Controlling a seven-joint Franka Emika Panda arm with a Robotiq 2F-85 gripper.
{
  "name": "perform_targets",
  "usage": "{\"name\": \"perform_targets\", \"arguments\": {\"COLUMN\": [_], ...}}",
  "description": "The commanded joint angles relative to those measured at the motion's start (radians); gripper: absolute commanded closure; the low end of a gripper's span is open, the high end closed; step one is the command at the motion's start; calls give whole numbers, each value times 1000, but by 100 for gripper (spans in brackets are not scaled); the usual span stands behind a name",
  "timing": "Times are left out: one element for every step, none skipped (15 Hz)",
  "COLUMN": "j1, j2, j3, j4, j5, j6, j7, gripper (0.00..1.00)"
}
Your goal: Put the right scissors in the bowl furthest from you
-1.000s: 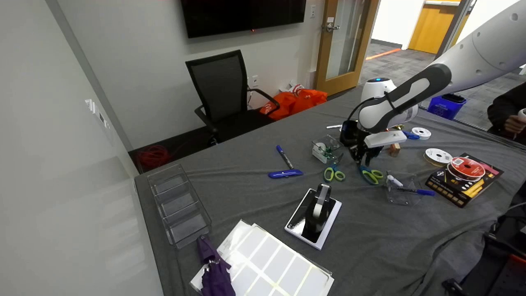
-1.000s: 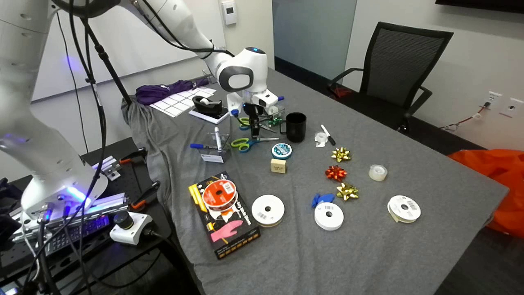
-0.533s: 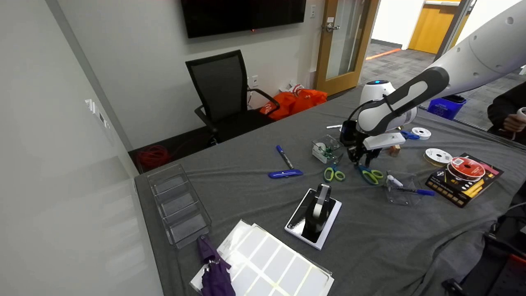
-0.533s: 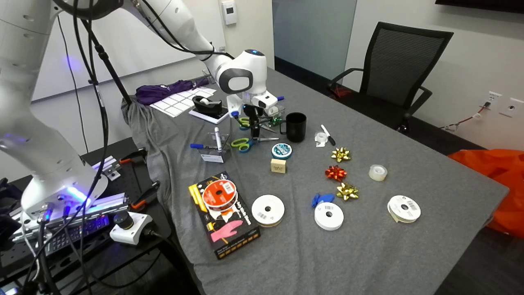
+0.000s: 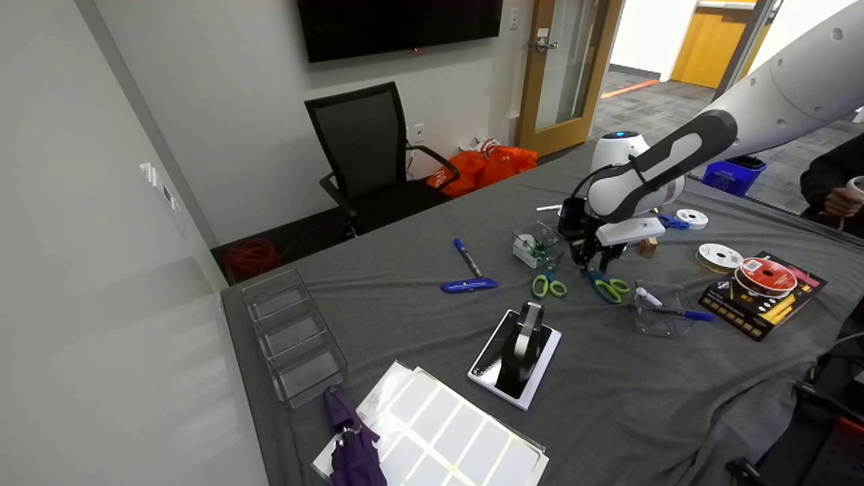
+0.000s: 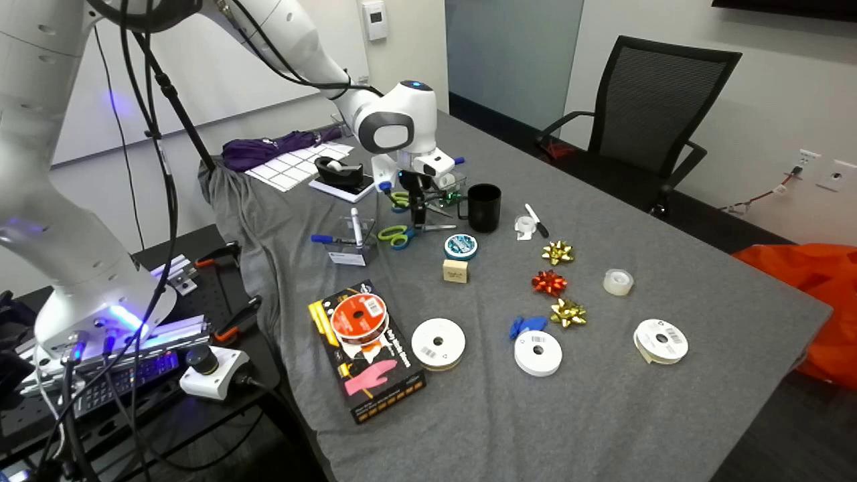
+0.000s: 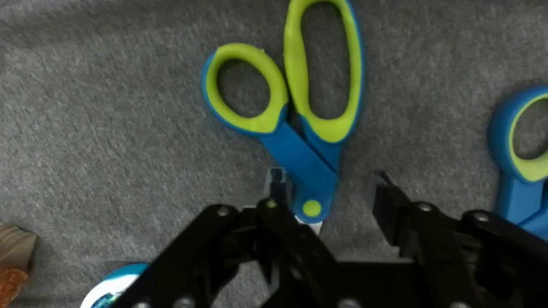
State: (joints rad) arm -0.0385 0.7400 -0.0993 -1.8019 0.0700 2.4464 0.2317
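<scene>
The gripper (image 7: 329, 179), jaws parted, flanks scissors (image 7: 302, 162) (1 loop round, 1 oblong).

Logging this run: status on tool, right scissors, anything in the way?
Tool open, straddling right scissors. Lying on cloth, not gripped; finger contact unclear. Other pair beside, outside tool; looks out of the way.

The scissors (image 7: 297, 156) pair smooth plastic handles (image 7: 326, 129) with metal blades (image 6: 440, 227); beneath them the desk (image 6: 602, 415) wears matt, rough cloth (image 7: 137, 179). Near them: a clear plastic box (image 5: 665, 329), a grained wooden block (image 7: 17, 243).
</scene>
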Motion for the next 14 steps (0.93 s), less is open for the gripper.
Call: {"name": "perform_targets", "arguments": {"j1": [-7,-6,-6,-5,-5,-4,-3,-2,-2,-1,0,0,0,0], "j2": [12,13,15,17,18,20,22,23,25,27,28,29,29,30], "j3": [0,-2,-3,-5,-7,-9,-10,-11,-13,-14,-14,-14,-14,-13], "j4": [10,12,15,17,18,17,16,16,16,15,15,13,12,10], "j5": [2,1,0,-1,-3,-4,-5,-6,-7,-7,-8,-8,-8,-8], "j6": [23,25,27,29,30,35,39,44,49,52,55,58,59,61], "j7": [-13,-13,-12,-10,-9,-8,-7,-7,-6,-5,-4,-5,-7,-7], "gripper": [45,44,44,42,43,42,40,37,37,37,39,46,63,67]}}
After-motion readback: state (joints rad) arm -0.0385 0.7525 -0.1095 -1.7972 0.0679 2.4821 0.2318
